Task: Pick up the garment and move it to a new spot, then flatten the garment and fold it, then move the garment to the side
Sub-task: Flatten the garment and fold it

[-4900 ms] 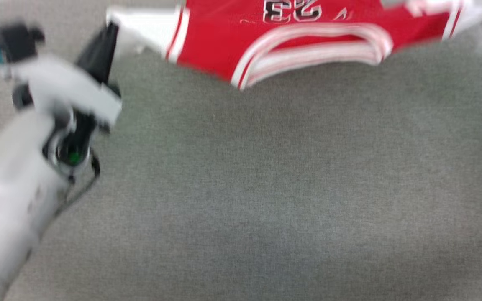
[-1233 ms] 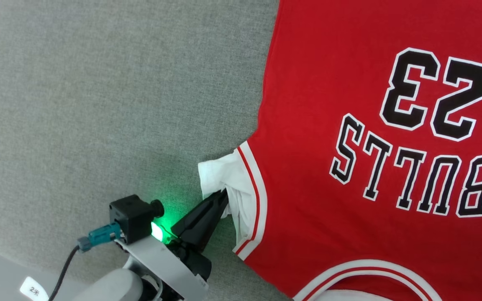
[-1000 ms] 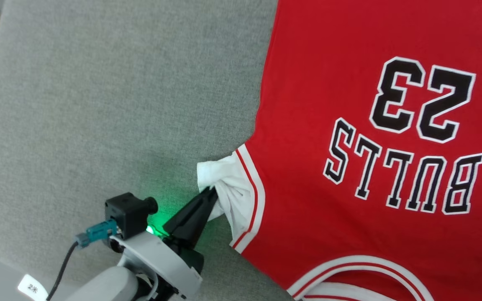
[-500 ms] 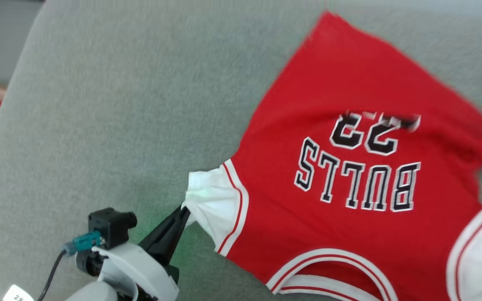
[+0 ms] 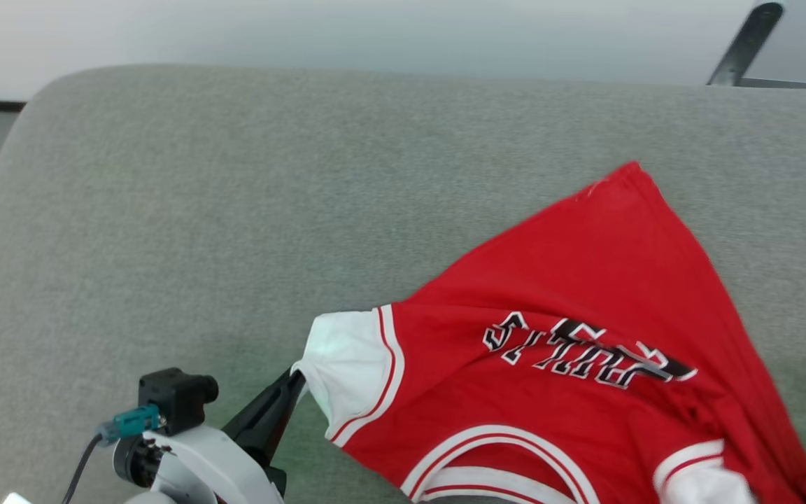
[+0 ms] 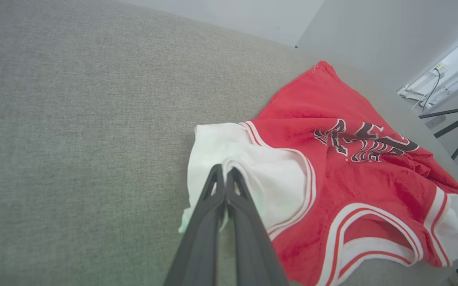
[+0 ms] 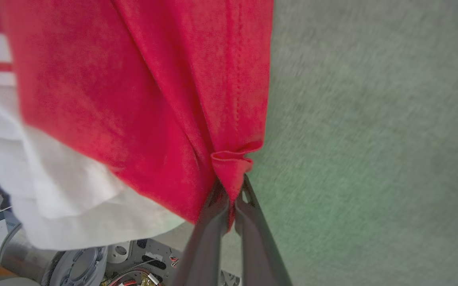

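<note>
Grey cushion (image 5: 165, 210) bears the rumpled red-and-white garment (image 5: 585, 280), left fingers (image 6: 209, 202) and right fingers (image 7: 213, 216) clamped on its edges.

Draped on the cushion (image 5: 235, 210), ahead and right of the left tool (image 5: 296, 380): the jersey (image 5: 571, 413), near corner clamped between its tips, opposite edge caught in the right tool (image 7: 236, 183).

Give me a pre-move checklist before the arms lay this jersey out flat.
1. The left jaws shut on the white sleeve of the red jersey: ok.
2. The right jaws shut on a bunched red edge: ok.
3. Which part of the jersey the right jaws hold: cannot tell.
4. Jersey lying flat: not ok; it is rumpled, with the chest lettering creased.
5. Bare grey fabric surface beside the jersey for spreading: ok.
</note>
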`<state>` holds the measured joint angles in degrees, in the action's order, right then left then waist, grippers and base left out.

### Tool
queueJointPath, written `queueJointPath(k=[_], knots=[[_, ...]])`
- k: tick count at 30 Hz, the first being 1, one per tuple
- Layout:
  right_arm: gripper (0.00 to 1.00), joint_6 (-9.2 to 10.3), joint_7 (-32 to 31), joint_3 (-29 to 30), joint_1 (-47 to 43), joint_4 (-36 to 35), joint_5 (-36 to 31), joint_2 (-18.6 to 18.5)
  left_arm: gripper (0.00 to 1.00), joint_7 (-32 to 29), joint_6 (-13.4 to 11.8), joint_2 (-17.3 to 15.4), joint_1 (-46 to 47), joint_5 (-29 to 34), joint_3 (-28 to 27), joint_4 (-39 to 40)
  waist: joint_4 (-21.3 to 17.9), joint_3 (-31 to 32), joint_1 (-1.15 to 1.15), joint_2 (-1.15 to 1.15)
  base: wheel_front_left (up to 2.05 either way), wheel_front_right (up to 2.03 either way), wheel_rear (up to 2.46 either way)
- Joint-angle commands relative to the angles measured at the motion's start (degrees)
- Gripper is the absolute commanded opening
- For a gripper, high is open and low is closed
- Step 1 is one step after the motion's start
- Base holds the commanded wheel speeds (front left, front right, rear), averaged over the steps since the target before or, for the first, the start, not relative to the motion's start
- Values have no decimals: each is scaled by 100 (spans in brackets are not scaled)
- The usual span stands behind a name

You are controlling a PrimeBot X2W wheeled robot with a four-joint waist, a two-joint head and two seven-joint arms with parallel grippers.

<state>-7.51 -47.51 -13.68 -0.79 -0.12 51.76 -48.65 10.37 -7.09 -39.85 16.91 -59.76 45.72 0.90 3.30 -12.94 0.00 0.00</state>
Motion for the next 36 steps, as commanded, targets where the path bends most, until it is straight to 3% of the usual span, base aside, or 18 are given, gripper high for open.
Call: queueJointPath(k=[1, 6, 7, 8, 9, 12, 16, 20, 29, 36], knots=[[0, 4, -43, 72, -136, -71, -83, 75, 0, 6, -39, -19, -68, 4, -8, 12, -128, 81, 0, 0, 0, 0, 0], [0, 4, -205, 511, -646, -593, -449, 452, 0, -24, -42, -37, -76, 10, 24, 69, -192, 81, 0, 0, 0, 0, 0], [34, 4, -202, 628, -662, -691, -548, 521, 0, -30, -47, -33, -72, 15, 26, 76, -196, 80, 0, 0, 0, 0, 0], [94, 4, -161, 776, -653, -774, -623, 592, 0, -28, -51, -27, -68, 19, 30, 85, -199, 77, 0, 0, 0, 0, 0], [100, 4, -144, 920, -634, -858, -695, 651, 0, -27, -54, -22, -62, 24, 34, 89, -195, 74, 0, 0, 0, 0, 0], [100, 4, -207, 1375, -505, -1179, -721, 773, 0, -24, -50, 2, -27, 54, 51, 107, -144, 60, 0, 0, 0, 0, 0], [100, 4, -414, 1906, -84, -1639, -827, 607, 0, -28, -41, 47, 47, 104, 82, 151, -19, -17, 0, 0, 0, 0, 0], [100, 4, -382, 1983, 835, -1692, -908, 527, 0, -19, -5, 150, 172, 156, 111, 187, 176, -193, 0, 0, 0, 0, 0], [100, 4, -183, 356, 3346, -369, -1488, 477, 0, 14, 124, 458, 650, 344, 151, 131, 731, -981, 0, 0, 0, 0, 0], [100, 4, 16, -1005, 4457, 786, -1541, 358, 0, 122, 267, 697, 868, 407, 172, -56, 1018, -1445, 0, 0, 0, 0, 0]])
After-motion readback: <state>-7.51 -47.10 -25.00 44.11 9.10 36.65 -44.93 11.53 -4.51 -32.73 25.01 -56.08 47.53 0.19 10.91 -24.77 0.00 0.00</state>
